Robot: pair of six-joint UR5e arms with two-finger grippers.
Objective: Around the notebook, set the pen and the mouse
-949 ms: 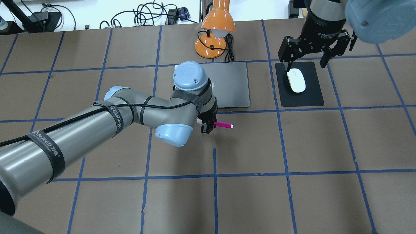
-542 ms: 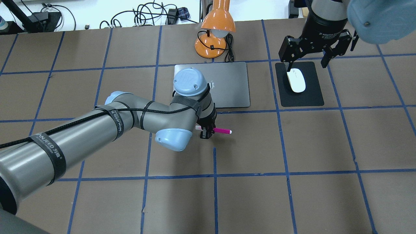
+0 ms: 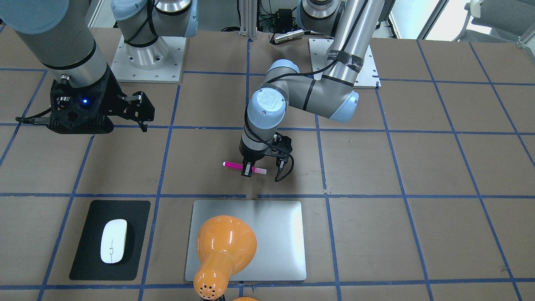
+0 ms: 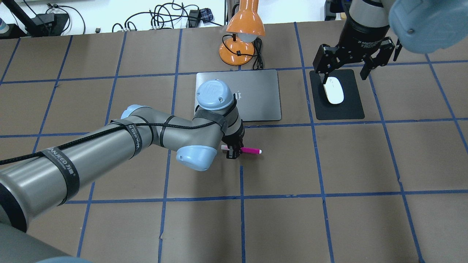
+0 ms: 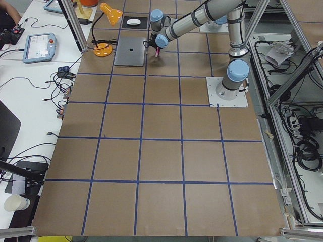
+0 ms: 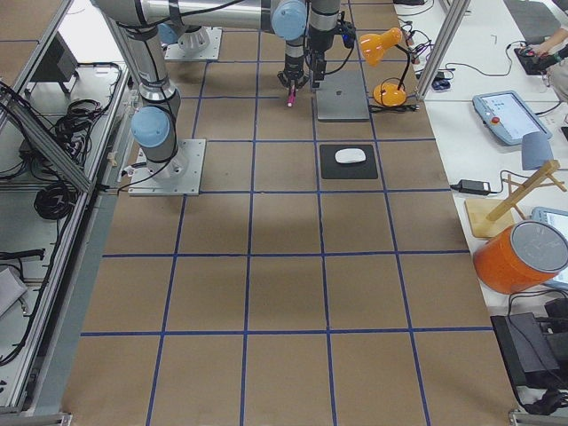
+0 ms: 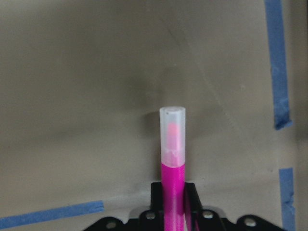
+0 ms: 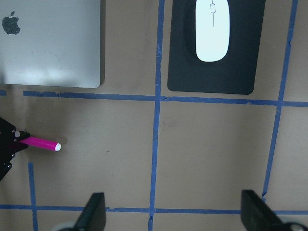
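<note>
The pink pen lies level just off the notebook's near edge, with my left gripper shut on it near its pale cap end. It hangs low over the brown table; contact is unclear. The silver notebook lies flat in the middle, partly under my left wrist. The white mouse rests on a black mat to the notebook's right. My right gripper hovers open above bare table just off the mat's near edge, holding nothing. The right wrist view shows the mouse, the notebook and the pen.
An orange desk lamp with its cable stands just beyond the notebook, its shade overhanging the notebook in the front-facing view. Blue tape lines grid the brown table. Cables and devices lie beyond the far edge.
My left gripper has carried the pen a little nearer to the robot, away from the notebook's edge. The right gripper has hardly moved and stays open.
</note>
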